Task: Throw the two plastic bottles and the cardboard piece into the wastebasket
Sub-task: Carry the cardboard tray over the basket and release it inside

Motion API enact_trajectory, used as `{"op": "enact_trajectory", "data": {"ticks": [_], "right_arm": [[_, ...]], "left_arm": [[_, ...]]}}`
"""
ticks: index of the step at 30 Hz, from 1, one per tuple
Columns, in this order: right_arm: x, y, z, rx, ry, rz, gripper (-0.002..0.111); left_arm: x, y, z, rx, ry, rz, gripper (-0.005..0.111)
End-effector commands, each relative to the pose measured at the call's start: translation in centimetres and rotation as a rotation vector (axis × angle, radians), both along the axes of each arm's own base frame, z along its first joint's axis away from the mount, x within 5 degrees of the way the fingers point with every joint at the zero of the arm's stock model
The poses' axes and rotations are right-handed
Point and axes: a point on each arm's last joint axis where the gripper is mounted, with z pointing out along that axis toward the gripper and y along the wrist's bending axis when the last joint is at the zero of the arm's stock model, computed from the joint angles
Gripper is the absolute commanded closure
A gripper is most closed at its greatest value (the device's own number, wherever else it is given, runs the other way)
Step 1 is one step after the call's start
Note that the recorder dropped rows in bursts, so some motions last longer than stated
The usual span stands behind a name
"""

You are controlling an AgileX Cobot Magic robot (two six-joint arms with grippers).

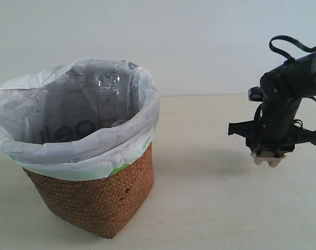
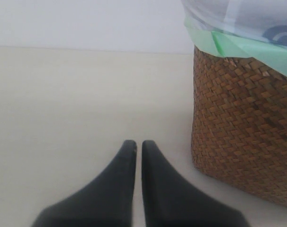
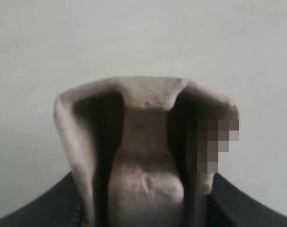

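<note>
The wastebasket (image 1: 95, 198) sits at the far left of my exterior view, brown wicker with a white bag (image 1: 69, 156) folded over its rim and a green edge showing. Deep inside the liner, toward twelve o'clock, a clear glinting shape (image 1: 107, 83) may be one of the bottles, but the bag's folds keep me from being sure. I see no bottle on the table in any view.

My left gripper (image 2: 139, 144) does not show in the exterior view. Its wrist camera has the two dark fingers pressed nearly together with only a slit between them and nothing in it, well above the table just beside the wastebasket's wicker wall (image 2: 238, 118).

On the right of the exterior view, my right gripper (image 1: 267, 148) hangs above the table, pointing down, clamped on the cardboard piece (image 1: 266, 159), which pokes out below the fingertips toward six o'clock. From there the wastebasket's mouth lies at about nine o'clock, well apart, with its rim a little higher than the cardboard. I judge the carry needs a lift before the crossing.

In the right wrist view the cardboard piece (image 3: 143, 151) is tan moulded pulp, one raised bump running up its middle between two dark hollows (its long axis runs out along the fingers), edges soft and uneven.
</note>
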Motion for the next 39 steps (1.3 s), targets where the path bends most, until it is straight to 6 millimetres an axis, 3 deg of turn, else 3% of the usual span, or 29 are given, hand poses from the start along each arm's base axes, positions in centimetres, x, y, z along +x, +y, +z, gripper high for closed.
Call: {"op": "enact_trajectory", "data": {"ticks": [1, 8, 14, 21, 24, 31, 34, 37, 39], "right_arm": [[-0.2, -0.7, 2.5, -0.04, -0.056, 0.04, 0.069], [-0.9, -2.2, 6.8, -0.045, -0.14, 0.031, 0.069], [-1.8, -1.9, 9.9, -0.017, -0.2, 0.117, 0.069], [-2.8, 0.8, 12.5, 0.309, -0.27, 0.224, 0.069], [-3.5, 3.2, 13.7, 0.518, -0.298, 0.341, 0.069], [-6.4, 8.9, 19.7, 0.96, -0.397, 0.701, 0.069], [-7.0, 9.1, 22.1, 0.98, -0.452, 0.754, 0.069], [-7.2, 8.6, 22.8, 0.926, -0.485, 0.734, 0.069], [-6.9, 7.9, 22.3, 0.802, -0.477, 0.697, 0.069]], "left_arm": [[0.0, 0.0, -0.1, 0.01, 0.002, 0.002, 0.103], [0.0, 0.0, -0.1, 0.01, 0.002, 0.002, 0.103], [0.0, 0.0, -0.1, 0.01, 0.002, 0.002, 0.103], [0.0, 0.0, -0.1, 0.01, 0.002, 0.002, 0.103], [0.0, 0.0, -0.1, 0.01, 0.002, 0.002, 0.103], [0.0, 0.0, -0.1, 0.01, 0.002, 0.002, 0.103], [0.0, 0.0, -0.1, 0.01, 0.002, 0.002, 0.103], [0.0, 0.0, -0.1, 0.01, 0.002, 0.002, 0.103], [0.0, 0.0, -0.1, 0.01, 0.002, 0.002, 0.103]]}}
